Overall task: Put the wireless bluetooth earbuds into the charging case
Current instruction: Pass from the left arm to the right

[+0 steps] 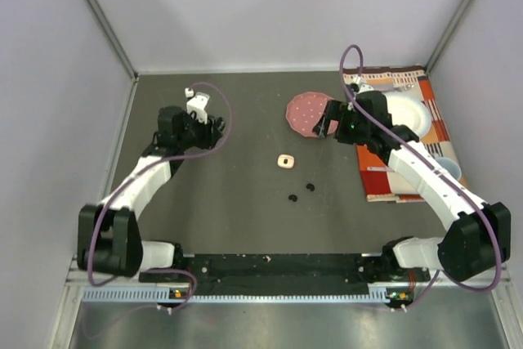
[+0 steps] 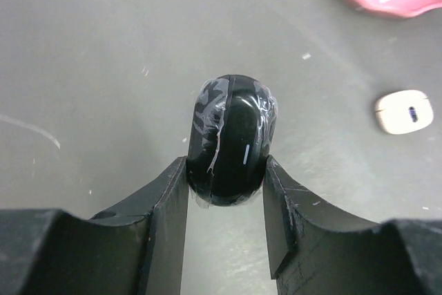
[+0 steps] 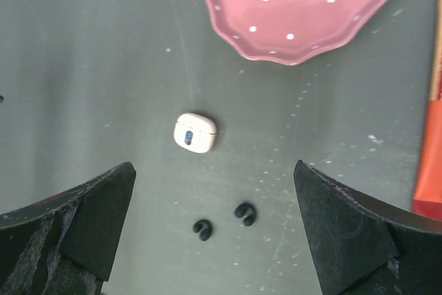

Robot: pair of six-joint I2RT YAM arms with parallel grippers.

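The left tool (image 2: 226, 167) is closed narrowly on a glossy black case (image 2: 231, 136), its two fingers (image 2: 169, 202) pressing the case's lower sides. The case stands upright with its seam running up the middle and crinkled clear film over its upper half. In the top view this tool (image 1: 216, 127) sits at the upper left of the bench (image 1: 237, 210), with bare dark surface all round it and the pale side wall (image 1: 49, 79) well apart. The right tool (image 3: 213, 166) is spread wide and has hold of nothing. In the top view it (image 1: 325, 127) hangs over the lower right rim of the pink dotted plate (image 1: 304, 112). Seen from the right wrist, the black earbuds (image 3: 244, 213) lie side by side near the bottom centre, just apart from each other and touching nothing. A small cream case (image 3: 195, 132) lies above them, clear on every side. The plate's scalloped edge (image 3: 290, 56) is well above the cream case, with open bench between. At the far right of that view runs the orange edge of a patterned placemat (image 1: 384, 177), which carries a white plate (image 1: 413, 112) close to the right wall.
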